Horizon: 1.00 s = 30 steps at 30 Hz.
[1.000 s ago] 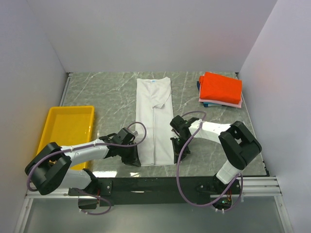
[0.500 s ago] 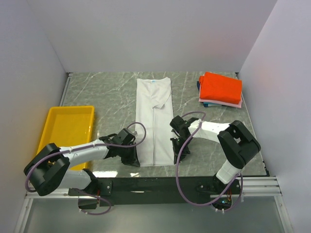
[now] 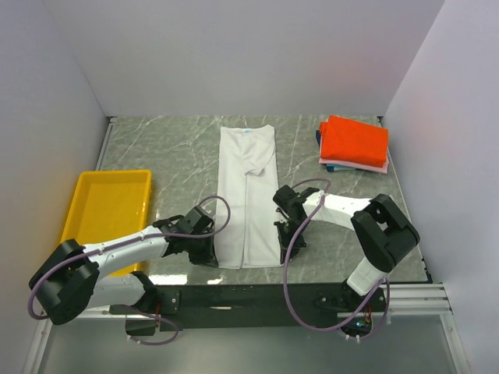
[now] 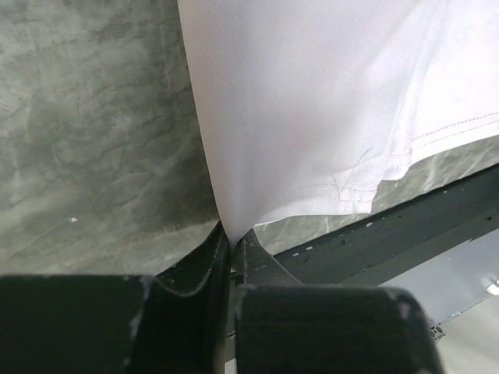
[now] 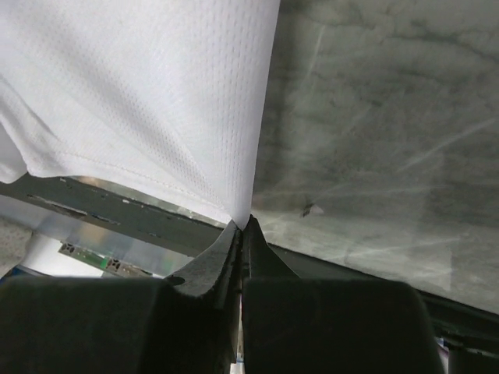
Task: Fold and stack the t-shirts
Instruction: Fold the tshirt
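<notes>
My left gripper (image 4: 231,251) is closed on the near left corner of the large plain white cloth t-shirt (image 3: 248,195). In the left wrist view the hem corner goes down between the two black jaws, which press together on it. My right gripper (image 5: 242,234) is closed in the same way on the near right corner of this shirt, with the cloth pinched between its jaws.

The white t-shirt lies flat in the middle of the grey marble-patterned table (image 3: 164,148). It is folded into a long narrow strip that runs from the near edge toward the far side. Its collar with the small light-blue label (image 3: 246,132) is at the far end, and the near hem is just beside the black near edge of the table.

At the far right corner of the table there is a stack of folded shirts. The orange-red cloth t-shirt (image 3: 355,140) is on top, a pink t-shirt (image 3: 357,166) is under it, and a blue t-shirt (image 3: 320,138) shows only at the left edge of the stack. The yellow plastic tray (image 3: 115,173) stands at the left side of the table, well apart from the white t-shirt.
</notes>
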### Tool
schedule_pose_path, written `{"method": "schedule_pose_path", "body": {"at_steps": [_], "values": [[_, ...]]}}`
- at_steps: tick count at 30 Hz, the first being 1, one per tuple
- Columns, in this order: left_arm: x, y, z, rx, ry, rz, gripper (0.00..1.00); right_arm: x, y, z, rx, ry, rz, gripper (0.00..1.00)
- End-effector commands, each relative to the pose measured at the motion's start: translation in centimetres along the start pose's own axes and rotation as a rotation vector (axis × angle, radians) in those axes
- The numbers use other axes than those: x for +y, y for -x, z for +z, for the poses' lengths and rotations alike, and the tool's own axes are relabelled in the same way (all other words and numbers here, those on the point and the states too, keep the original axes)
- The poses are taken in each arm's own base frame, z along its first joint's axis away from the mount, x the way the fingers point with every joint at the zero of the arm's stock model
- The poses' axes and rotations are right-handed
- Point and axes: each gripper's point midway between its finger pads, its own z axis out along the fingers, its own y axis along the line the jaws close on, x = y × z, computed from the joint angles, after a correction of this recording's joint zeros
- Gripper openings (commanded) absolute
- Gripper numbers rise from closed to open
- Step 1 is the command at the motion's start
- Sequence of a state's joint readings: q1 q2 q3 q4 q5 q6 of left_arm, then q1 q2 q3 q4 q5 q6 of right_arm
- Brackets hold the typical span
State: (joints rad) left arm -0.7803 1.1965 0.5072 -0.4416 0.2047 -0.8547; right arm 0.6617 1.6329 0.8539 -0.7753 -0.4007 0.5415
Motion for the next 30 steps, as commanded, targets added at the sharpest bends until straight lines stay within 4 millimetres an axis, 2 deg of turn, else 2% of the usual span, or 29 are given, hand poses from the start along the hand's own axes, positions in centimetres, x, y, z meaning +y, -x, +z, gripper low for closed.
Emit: {"method": "schedule_pose_path", "body": {"at_steps": [1, 3, 6, 14, 18, 20, 25, 27, 30], "values": [[-1.3, 1.8, -1.6, -0.068, -0.006, 0.047, 0.00, 1.2, 0.4, -2.5, -0.056, 0.011, -0.022, 0.00], [-1.6, 2.3, -2.2, -0.086, -0.005, 0.051, 0.00, 1.5, 0.7, -3.1, -0.075, 0.013, -0.020, 0.00], [-3.2, 3.5, -3.1, -0.118, -0.037, 0.075, 0.00, 2.1, 1.2, -4.1, -0.103, 0.017, -0.024, 0.00], [-4.0, 5.7, -3.4, -0.150, -0.001, 0.133, 0.00, 3.0, 3.2, -6.4, -0.179, -0.007, -0.039, 0.00], [-4.5, 8.1, -3.8, -0.195, 0.002, 0.148, 0.00, 3.2, 4.9, -7.3, -0.215, -0.032, -0.037, 0.00], [-4.5, 9.0, -3.8, -0.203, 0.010, 0.148, 0.00, 3.5, 6.0, -8.1, -0.243, -0.042, -0.042, 0.00], [-4.5, 13.0, -4.0, -0.263, 0.030, 0.141, 0.00, 3.8, 9.3, -9.8, -0.301, -0.050, -0.026, 0.00], [-5.2, 14.7, -4.1, -0.292, 0.012, 0.147, 0.00, 3.7, 10.5, -10.0, -0.310, -0.052, -0.021, 0.00], [-5.5, 17.3, -3.9, -0.321, 0.015, 0.142, 0.00, 3.9, 13.7, -11.4, -0.363, -0.039, -0.009, 0.00]]}}
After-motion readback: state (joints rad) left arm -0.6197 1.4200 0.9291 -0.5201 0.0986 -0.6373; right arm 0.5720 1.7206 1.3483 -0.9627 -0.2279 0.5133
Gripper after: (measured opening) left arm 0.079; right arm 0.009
